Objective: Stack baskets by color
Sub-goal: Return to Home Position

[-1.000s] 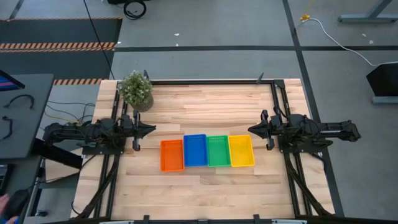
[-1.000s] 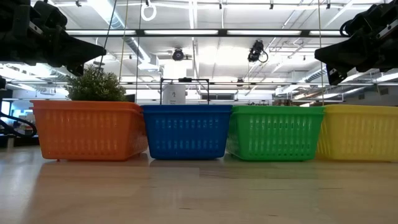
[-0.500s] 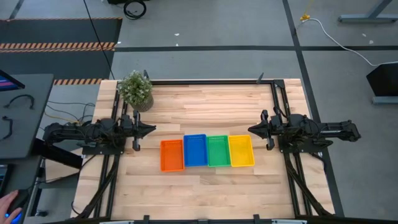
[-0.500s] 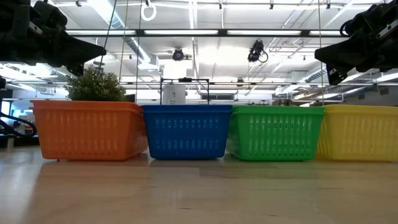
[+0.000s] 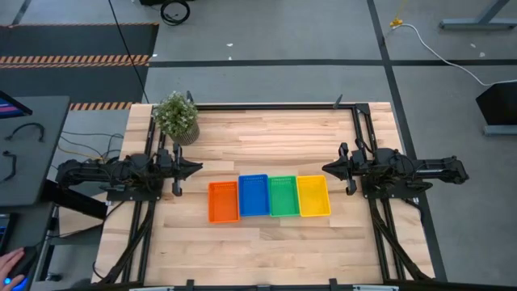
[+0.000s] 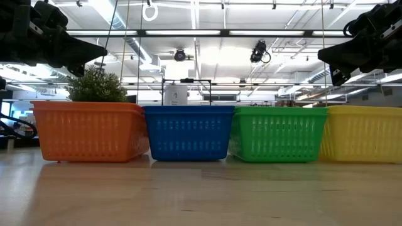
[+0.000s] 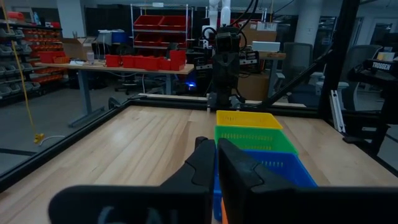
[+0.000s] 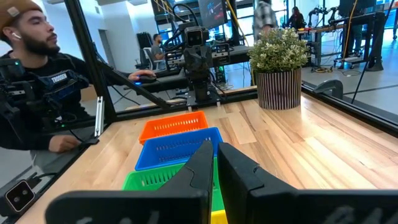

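Observation:
Four baskets stand side by side in a row on the wooden table, each on its bottom: orange point(image 5: 224, 201), blue point(image 5: 253, 195), green point(image 5: 283, 196) and yellow point(image 5: 313, 196). Whether each one is single or nested, I cannot tell. My left gripper point(image 5: 196, 169) hangs shut above the table at its left side, left of and a little beyond the orange basket. My right gripper point(image 5: 326, 169) hangs shut at the right side, just beyond the yellow basket's far right corner. Both point level toward the middle and touch nothing.
A potted plant point(image 5: 176, 118) stands at the table's far left corner. A black frame point(image 5: 266, 106) runs along the table's far and side edges. A person point(image 8: 37, 81) sits beyond the table's left side. Bare wood lies in front of and behind the row.

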`<state>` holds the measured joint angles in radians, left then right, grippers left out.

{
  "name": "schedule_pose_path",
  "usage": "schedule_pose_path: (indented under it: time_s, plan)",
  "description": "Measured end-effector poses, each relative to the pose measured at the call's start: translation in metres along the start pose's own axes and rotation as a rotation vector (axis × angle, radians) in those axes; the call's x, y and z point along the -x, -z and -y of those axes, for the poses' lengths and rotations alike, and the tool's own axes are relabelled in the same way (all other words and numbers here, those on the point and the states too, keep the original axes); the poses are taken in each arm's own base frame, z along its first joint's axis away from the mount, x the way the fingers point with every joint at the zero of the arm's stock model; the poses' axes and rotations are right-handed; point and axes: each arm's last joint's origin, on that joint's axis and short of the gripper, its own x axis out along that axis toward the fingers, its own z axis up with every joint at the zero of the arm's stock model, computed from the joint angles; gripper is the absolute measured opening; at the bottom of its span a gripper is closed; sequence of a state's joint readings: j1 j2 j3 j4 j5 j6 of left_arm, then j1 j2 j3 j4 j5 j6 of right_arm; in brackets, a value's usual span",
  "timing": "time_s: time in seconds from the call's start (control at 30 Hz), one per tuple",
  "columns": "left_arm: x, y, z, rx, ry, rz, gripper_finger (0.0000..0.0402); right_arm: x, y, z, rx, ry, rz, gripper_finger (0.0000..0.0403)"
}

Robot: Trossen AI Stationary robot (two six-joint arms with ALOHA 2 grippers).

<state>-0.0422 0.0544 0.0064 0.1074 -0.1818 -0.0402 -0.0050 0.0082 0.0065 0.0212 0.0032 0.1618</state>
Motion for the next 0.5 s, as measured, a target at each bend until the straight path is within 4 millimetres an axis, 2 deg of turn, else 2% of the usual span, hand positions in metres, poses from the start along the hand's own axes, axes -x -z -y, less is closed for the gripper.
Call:
schedule_pose_path:
  time_s: [0.5]
  plan:
    - [0.0000, -0.0001, 0.0000, 0.000, 0.000, 0.000, 0.0031, 0.0000, 0.0000, 0.0000, 0.000, 0.000, 0.000, 0.0028]
